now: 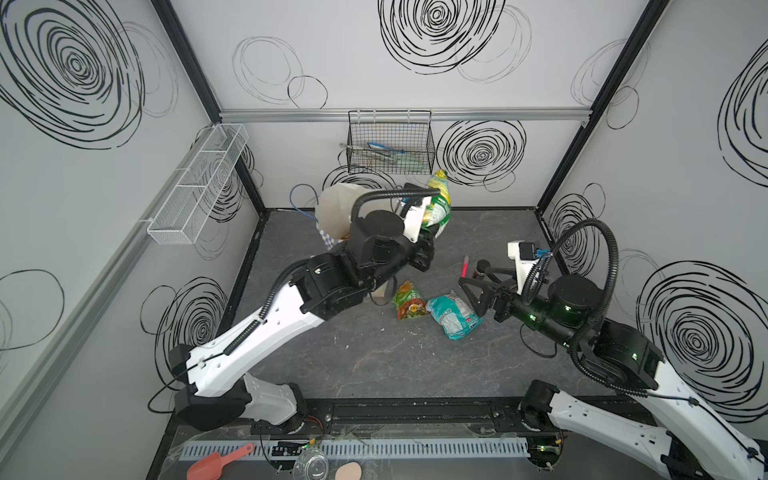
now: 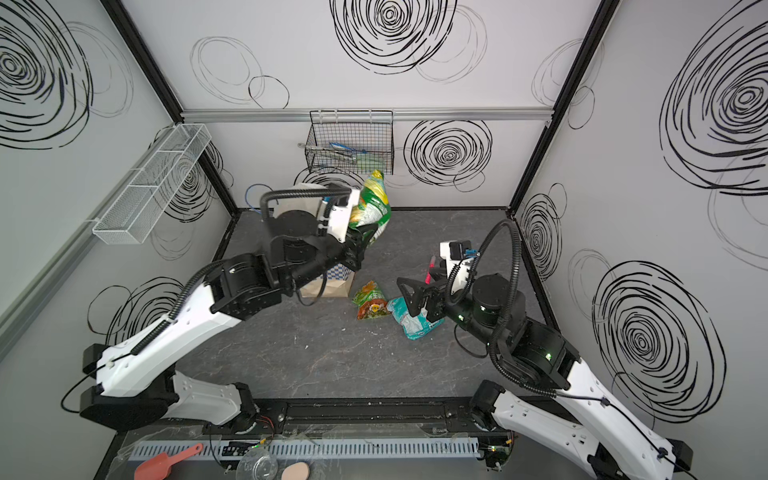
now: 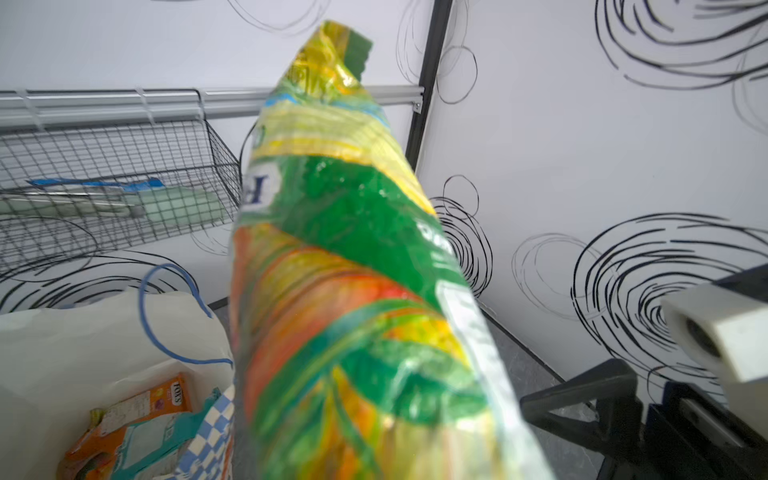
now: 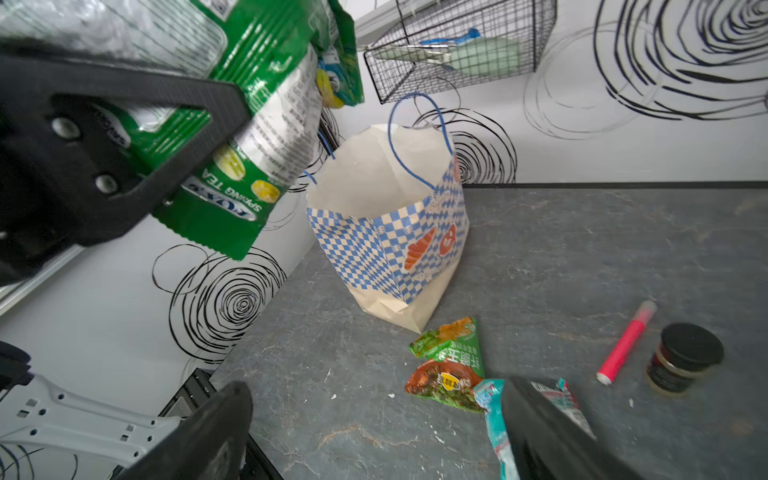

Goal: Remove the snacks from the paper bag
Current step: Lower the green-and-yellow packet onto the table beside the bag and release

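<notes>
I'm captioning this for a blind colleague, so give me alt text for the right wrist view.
The left gripper holds a green packet up, clear of the open paper bag standing on the grey table. An orange-green packet, a teal packet, a red marker and a jar lie nearby, the right gripper open over the teal packet.

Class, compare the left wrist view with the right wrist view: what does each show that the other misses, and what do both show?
Left wrist only: the orange packet and others inside the bag. Right wrist only: the marker, the jar, the multicoloured packet and the teal packet outside the bag. Both: the held green packet, the bag, the wire basket.
</notes>
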Controlling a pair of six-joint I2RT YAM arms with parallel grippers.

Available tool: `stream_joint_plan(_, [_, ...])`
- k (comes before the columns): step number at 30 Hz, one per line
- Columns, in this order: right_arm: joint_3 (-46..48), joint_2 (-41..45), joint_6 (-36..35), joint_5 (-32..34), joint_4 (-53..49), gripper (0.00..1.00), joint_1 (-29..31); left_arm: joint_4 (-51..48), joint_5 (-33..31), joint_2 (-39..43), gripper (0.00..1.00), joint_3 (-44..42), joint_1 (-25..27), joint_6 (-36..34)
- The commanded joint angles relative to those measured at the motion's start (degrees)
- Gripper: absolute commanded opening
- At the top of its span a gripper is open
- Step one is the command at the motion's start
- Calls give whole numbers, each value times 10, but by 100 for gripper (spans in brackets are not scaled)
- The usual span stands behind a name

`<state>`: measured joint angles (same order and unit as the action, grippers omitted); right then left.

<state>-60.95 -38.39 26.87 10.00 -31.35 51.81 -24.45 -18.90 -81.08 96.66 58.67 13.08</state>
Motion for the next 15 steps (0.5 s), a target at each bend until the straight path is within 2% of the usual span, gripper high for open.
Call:
stream_joint_plan(1, [35, 63, 36, 49, -52, 97, 2, 91, -73, -48, 0, -31, 25, -8])
stream_joint_plan(7, [78, 160, 72, 80, -109, 97, 2, 34, -100, -183, 0, -16, 17, -16])
stream_joint_plan(11, [82, 178, 89, 71, -137, 97, 2, 36, -107, -253, 0, -19, -9, -39])
stream_joint_plan(15, [81, 185, 103, 52, -145, 97, 2, 34, -75, -315, 0, -2, -34, -70])
